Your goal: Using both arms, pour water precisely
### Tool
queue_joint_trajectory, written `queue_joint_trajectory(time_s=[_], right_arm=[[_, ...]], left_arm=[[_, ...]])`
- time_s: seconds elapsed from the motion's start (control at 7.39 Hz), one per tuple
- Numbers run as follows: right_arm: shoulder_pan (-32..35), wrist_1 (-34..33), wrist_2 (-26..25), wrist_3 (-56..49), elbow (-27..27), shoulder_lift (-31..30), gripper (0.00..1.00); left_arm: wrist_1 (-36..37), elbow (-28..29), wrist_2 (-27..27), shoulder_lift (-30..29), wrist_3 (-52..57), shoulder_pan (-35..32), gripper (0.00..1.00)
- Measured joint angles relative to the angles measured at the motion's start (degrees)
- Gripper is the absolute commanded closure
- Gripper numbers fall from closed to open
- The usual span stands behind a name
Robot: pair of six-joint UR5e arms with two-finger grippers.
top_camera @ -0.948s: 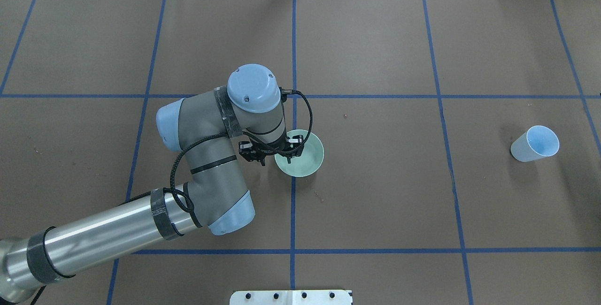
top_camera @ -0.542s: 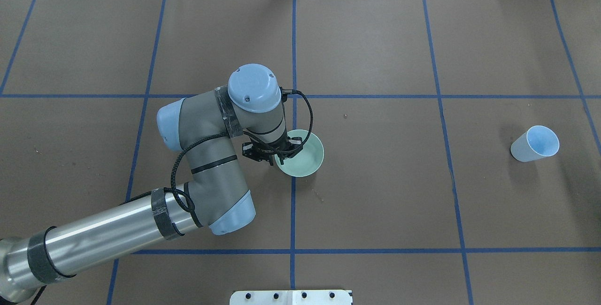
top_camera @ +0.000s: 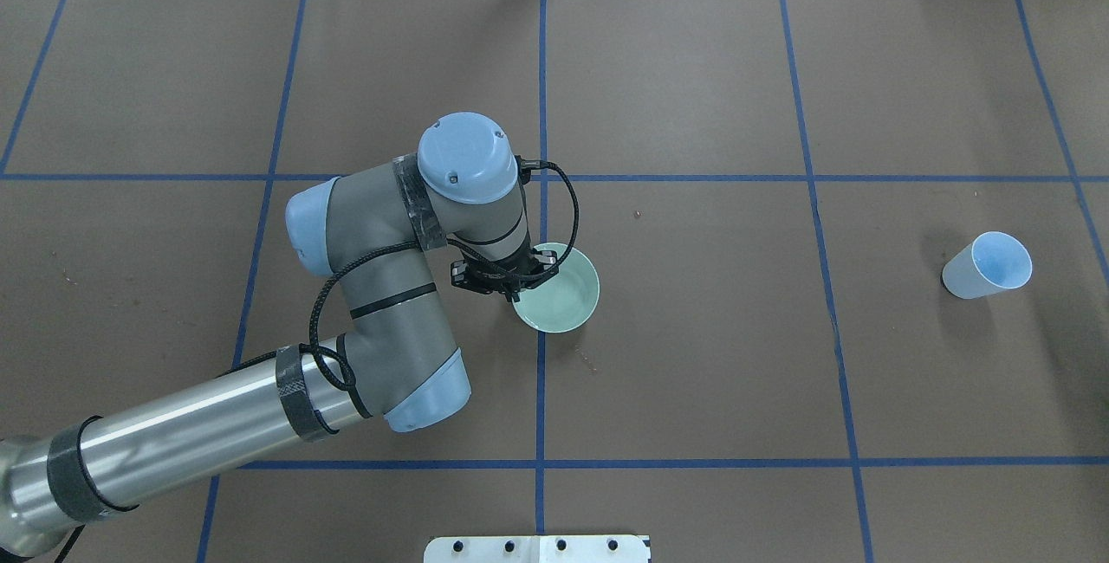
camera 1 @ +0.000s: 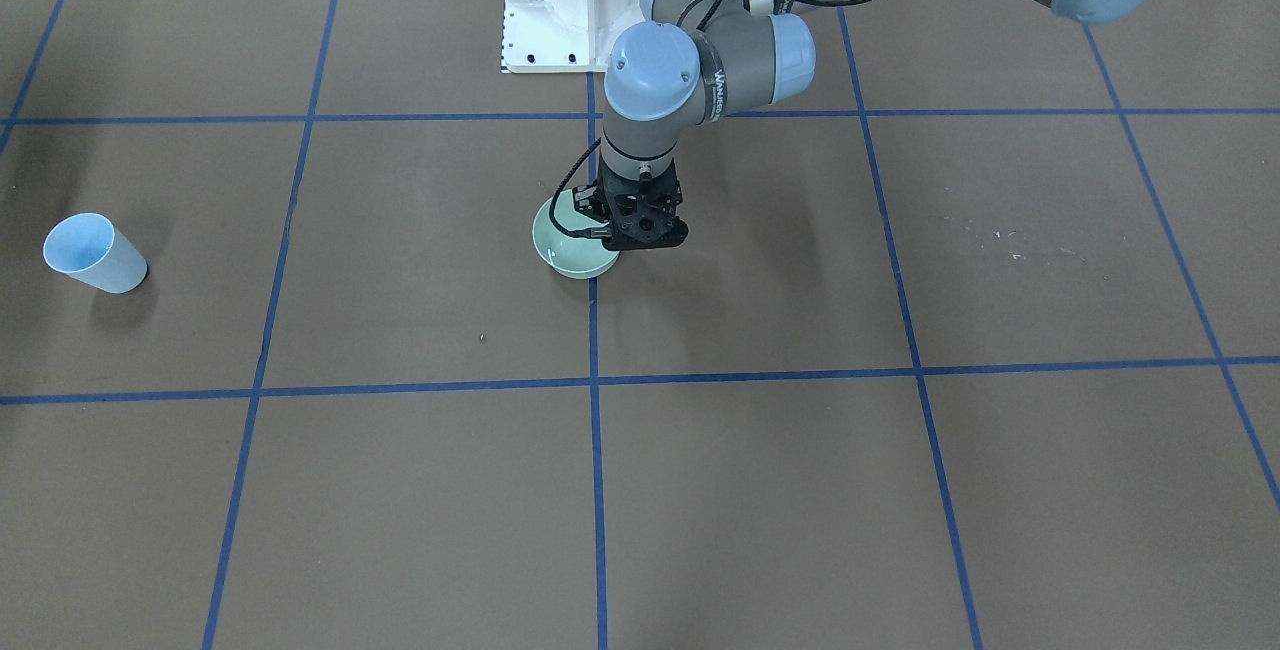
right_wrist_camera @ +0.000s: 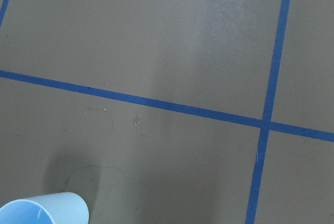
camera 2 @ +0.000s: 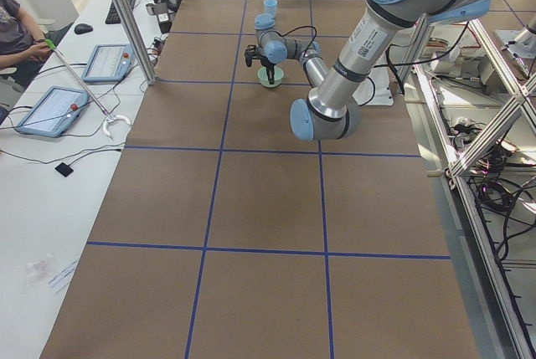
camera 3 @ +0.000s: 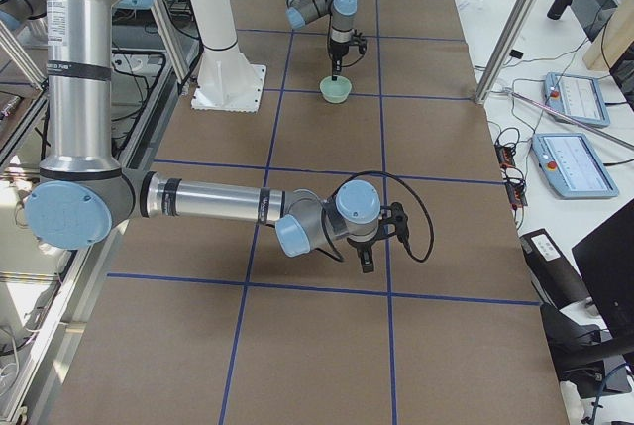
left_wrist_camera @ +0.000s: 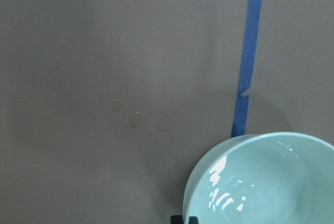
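Since my left hand [top_camera: 508, 280] is clenched on the left-side rim of the green bowl [top_camera: 563, 294], the water [left_wrist_camera: 229, 200] glinting inside sits midway on the surface [top_camera: 693, 372]; the blue cup [top_camera: 988, 264] stands well apart toward my right, nearer, I judge, to my right hand [camera 3: 368, 259]; whether that hand is clenched I cannot tell.

A pale green bowl [top_camera: 565, 296] is seen at a blue tape line [top_camera: 541, 398] on the brown-covered table [top_camera: 693, 390]. A light blue cup [top_camera: 986, 266] is stood well apart from it. Two tablets [camera 2: 50, 110], possibly control pendants, are laid on a side bench [camera 2: 50, 208].
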Motion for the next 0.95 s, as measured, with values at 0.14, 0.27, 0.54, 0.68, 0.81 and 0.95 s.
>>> queue_joint_trajectory(time_s=[0.14,0.27,0.54,0.68,0.81,0.95], right_arm=[[0.0,0.0,0.0,0.0,0.1,0.0,0.01],[0.0,0.0,0.0,0.0,0.1,0.0,0.01],[0.1,0.1,0.0,0.0,0.1,0.0,0.01],[0.2,0.1,0.0,0.0,0.1,0.1,0.01],[0.3,0.0,0.0,0.0,0.2,0.1,0.01],[0.4,0.0,0.0,0.0,0.1,0.1,0.01]], left_arm=[[0.0,-0.9,-0.2,0.0,-0.5,-0.4,1.0],[0.0,-1.8,-0.3,0.0,-0.7,-0.9,1.0],[0.1,-3.2,-3.6,0.2,-0.7,-3.5,1.0],[0.1,-3.9,-6.3,0.8,-0.5,-5.5,1.0],[0.1,-4.6,-8.9,1.9,0.5,-7.7,1.0],[0.2,-5.8,-11.1,4.0,2.6,-9.9,1.0]])
